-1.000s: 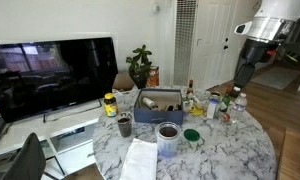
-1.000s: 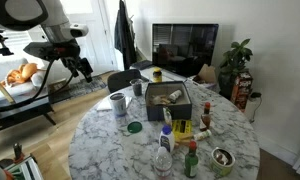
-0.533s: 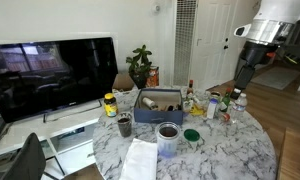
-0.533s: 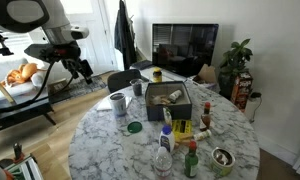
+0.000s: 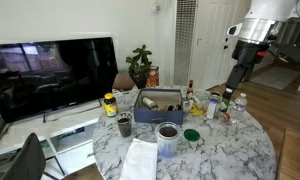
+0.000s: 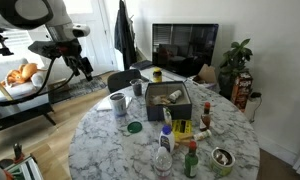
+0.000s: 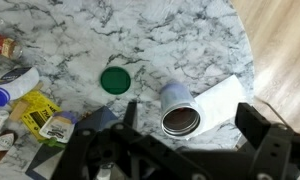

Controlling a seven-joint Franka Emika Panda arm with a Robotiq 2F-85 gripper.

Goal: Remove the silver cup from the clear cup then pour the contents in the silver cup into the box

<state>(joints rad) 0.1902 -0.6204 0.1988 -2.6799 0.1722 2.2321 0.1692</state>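
Note:
The silver cup [image 5: 168, 130] sits nested in the clear cup [image 5: 167, 146] near the table's front edge. Both also show in an exterior view, the silver cup [image 6: 118, 98] inside the clear cup [image 6: 118, 107]. In the wrist view the silver cup [image 7: 180, 121] shows its dark inside, with the clear cup [image 7: 174, 96] around it. The blue-grey box [image 5: 158, 108] stands mid-table and also shows in an exterior view [image 6: 172, 104]. My gripper [image 7: 190, 113] is open and empty, high above the table and off its edge in one exterior view [image 5: 236, 78] [image 6: 86, 71].
A green lid [image 7: 116, 80] and white paper [image 7: 226, 97] lie beside the cups. A small dark cup [image 5: 124, 126] stands near the box. Bottles and packets [image 7: 20, 90] crowd one side of the marble table [image 7: 180, 40]. A TV [image 5: 50, 72] stands behind.
My arm has shifted slightly toward the table in one exterior view. The cups and box have not moved.

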